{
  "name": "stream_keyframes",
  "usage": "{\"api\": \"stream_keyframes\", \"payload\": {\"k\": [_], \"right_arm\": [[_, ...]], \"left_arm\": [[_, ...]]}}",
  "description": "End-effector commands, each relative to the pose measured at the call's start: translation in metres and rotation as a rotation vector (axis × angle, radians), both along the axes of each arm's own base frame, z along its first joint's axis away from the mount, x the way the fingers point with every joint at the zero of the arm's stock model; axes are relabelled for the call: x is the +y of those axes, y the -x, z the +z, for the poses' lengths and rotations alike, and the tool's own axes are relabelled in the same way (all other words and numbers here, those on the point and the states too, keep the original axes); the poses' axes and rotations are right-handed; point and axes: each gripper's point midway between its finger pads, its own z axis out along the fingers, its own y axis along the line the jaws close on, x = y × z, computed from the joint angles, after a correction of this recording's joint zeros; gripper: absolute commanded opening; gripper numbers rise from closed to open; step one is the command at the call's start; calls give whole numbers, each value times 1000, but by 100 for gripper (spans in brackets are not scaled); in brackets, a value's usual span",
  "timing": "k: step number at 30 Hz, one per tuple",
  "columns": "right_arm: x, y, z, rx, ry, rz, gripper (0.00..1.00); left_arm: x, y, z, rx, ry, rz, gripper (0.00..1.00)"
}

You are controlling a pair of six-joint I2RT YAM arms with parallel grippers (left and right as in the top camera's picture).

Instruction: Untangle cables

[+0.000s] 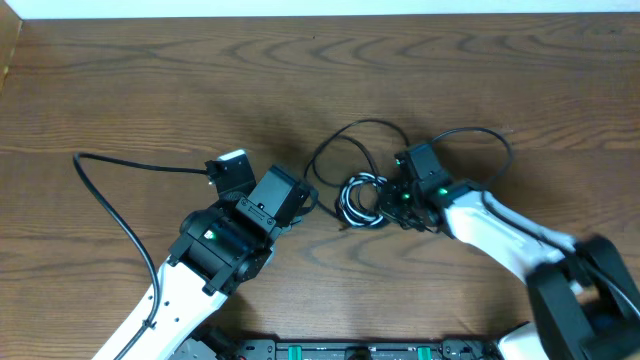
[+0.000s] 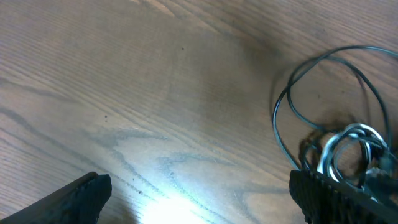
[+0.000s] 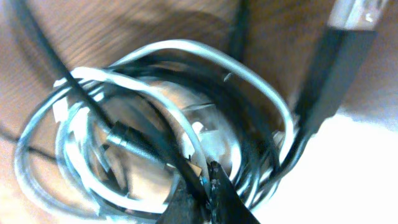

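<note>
Overhead view of a wooden table (image 1: pixel 200 80) with two robot arms reaching in from the 6 o'clock edge.

Nearest, the left arm rises from 7 o'clock and points toward 2 o'clock. The left gripper (image 1: pixel 303 203) has its claw spread wide and holds nothing. In its wrist view the two dark fingers (image 2: pixel 74 199) sit at the bottom corners with bare wood between them. A thick black cord (image 1: pixel 110 200) trails from this arm out toward 9 o'clock.

The right arm comes in from 4 o'clock and points toward 9 o'clock. The right gripper (image 1: pixel 388 203) has its claw pressed together, with the tips buried in the tangle. Whether a strand is caught between them cannot be told.

The cables (image 1: pixel 362 200) lie at the centre of the table, between the two grippers. They sit just beside the left claw at its 3 o'clock and touch the right claw. They form a tight coil in which a white cable (image 3: pixel 186 53) is wound through several black ones. A black plug (image 3: pixel 333 74) with a metal end lies at the coil's 2 o'clock in the right wrist view.

Farther out, one thin black loop rises from the coil toward 12 o'clock.
</note>
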Motion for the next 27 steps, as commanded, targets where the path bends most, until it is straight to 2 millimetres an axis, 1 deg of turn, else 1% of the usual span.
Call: {"api": "stream_keyframes", "payload": {"k": [1, 2, 5, 8, 10, 12, 15, 18, 22, 26, 27], "right_arm": [[-1, 0, 42, -115, -37, 68, 1], [-2, 4, 56, -136, -52, 70, 1], [-5, 10, 77, -174, -72, 70, 1], [-7, 13, 90, -202, -84, 70, 1], [-8, 14, 95, -218, -87, 73, 1], [-8, 14, 96, -223, -86, 71, 1], [-9, 13, 95, -221, -83, 68, 1], [-9, 12, 95, -222, -84, 60, 1], [-9, 13, 95, -210, -87, 47, 1], [-11, 16, 93, -197, -80, 47, 1], [-11, 16, 92, -194, -79, 47, 1]], "left_arm": [[5, -1, 1, -6, -25, 14, 98], [5, -1, 1, -6, -25, 14, 98], [5, -2, 1, -6, -24, 13, 98], [5, -1, 0, -6, -24, 14, 98], [5, -1, 1, -6, -24, 14, 98], [4, -1, 0, -1, -16, 10, 98], [-7, 2, -4, 26, 38, -13, 98], [-29, 3, -6, 58, 150, -59, 98], [-54, -1, -4, 61, 264, -106, 98], [-69, -4, -6, 74, 321, -130, 100], [-73, -5, -7, 80, 331, -136, 98]]}}
